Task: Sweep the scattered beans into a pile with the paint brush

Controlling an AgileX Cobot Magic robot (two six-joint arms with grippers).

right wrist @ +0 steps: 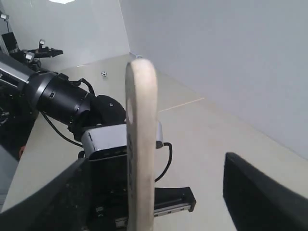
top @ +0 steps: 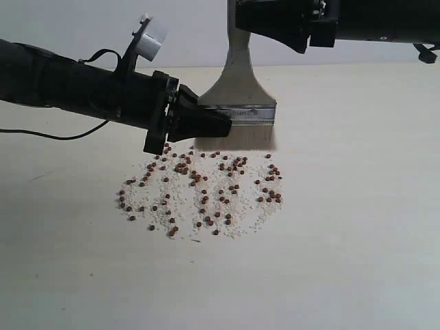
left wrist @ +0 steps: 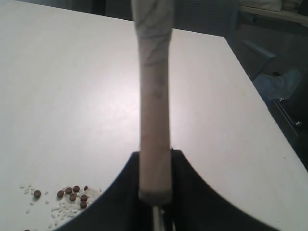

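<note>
The beans (top: 205, 194) lie spread with pale grit in a wide flat patch on the table; no mound shows. The paint brush (top: 237, 117) is held upright in the air, whitish bristles (top: 237, 139) down, well above the table. My left gripper (top: 214, 126) is shut on the brush at the ferrule's left end. In the left wrist view the handle (left wrist: 154, 120) rises between the dark fingers (left wrist: 122, 197), with a few beans (left wrist: 72, 195) beside them. My right gripper (top: 275, 24) is up at the handle's top, open; the handle (right wrist: 141, 144) sits near one finger (right wrist: 48, 202).
The left arm (right wrist: 67, 98) and its camera housing (right wrist: 113, 139) fill the space below the right gripper. A small round object (right wrist: 103, 73) lies far off on the table. The table's edge (left wrist: 250, 82) has chairs and clutter beyond it.
</note>
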